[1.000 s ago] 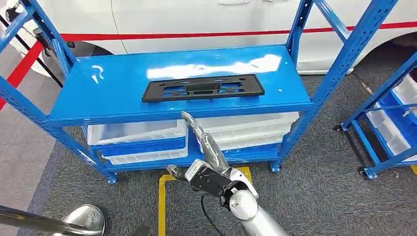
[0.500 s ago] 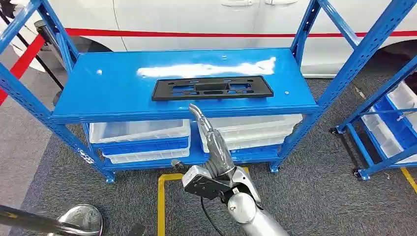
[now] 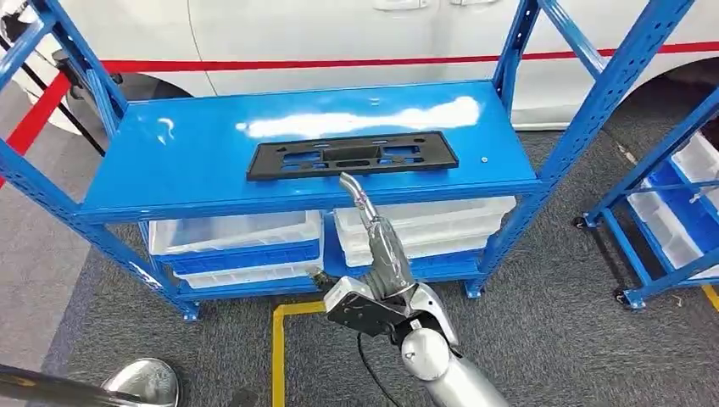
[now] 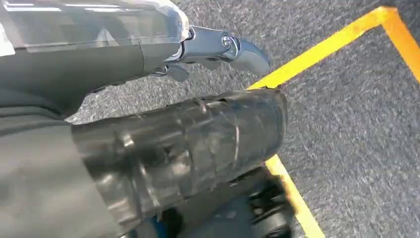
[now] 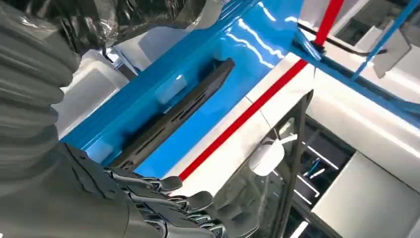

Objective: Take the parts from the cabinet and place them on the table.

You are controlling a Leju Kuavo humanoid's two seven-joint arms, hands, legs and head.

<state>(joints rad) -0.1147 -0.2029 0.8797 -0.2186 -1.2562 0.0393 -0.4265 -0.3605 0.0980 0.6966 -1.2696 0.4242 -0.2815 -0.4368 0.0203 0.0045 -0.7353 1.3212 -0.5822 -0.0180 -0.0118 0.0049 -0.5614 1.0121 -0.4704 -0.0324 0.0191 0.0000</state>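
A flat black plastic part [image 3: 352,155] with cut-outs lies on the top of the blue cabinet shelf [image 3: 195,161], near its front edge. My right hand [image 3: 377,250] reaches up from below with its fingers stretched out and nothing in it. Its fingertips [image 3: 348,181] are at the shelf's front edge, just short of the part. The right wrist view looks past the dark fingers [image 5: 168,198] at the black part [image 5: 173,119] on the blue shelf [image 5: 247,44]. My left hand [image 4: 188,144] hangs low over the carpet; how its fingers lie is unclear.
White plastic bins [image 3: 237,231] [image 3: 424,222] fill the lower shelf. A white car stands right behind the cabinet, with a red barrier belt strung in front of it. A second blue rack [image 3: 670,212] is on the right. Yellow tape [image 3: 278,348] marks the grey carpet.
My right hand has risen and reached forward, its fingertips now closer to the black part at the shelf edge. The view has swayed a little.
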